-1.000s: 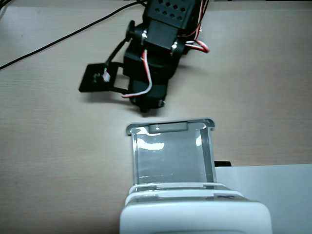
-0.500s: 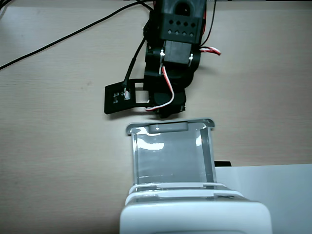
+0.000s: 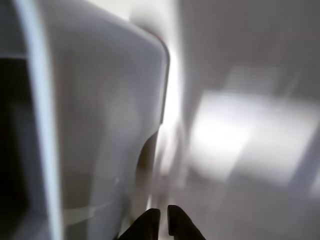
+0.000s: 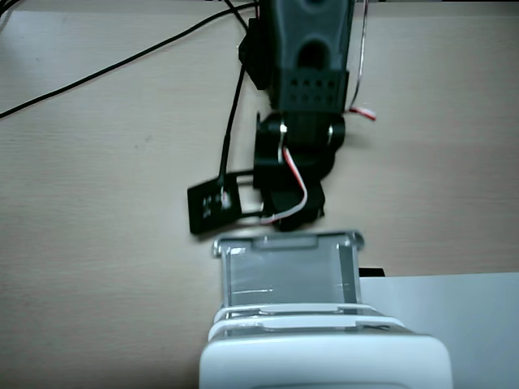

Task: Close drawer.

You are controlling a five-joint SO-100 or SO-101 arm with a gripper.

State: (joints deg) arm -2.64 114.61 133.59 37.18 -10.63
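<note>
The drawer juts from the white cabinet; bare table lies beside it. The gripper, fingertips nearly together, holds nothing at the drawer's front.

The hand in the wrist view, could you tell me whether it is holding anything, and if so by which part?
Nothing is held: the hand has its fingertips nearly together with only bare gap between them, and the drawer sits open, apart from it.

Drawer: glossy clear plastic with a pale grey rim. Cabinet housing: smooth opaque white plastic. Table: matt, pale wood-grain. Arm: matt black plastic. Sheet, right: flat white paper.
</note>
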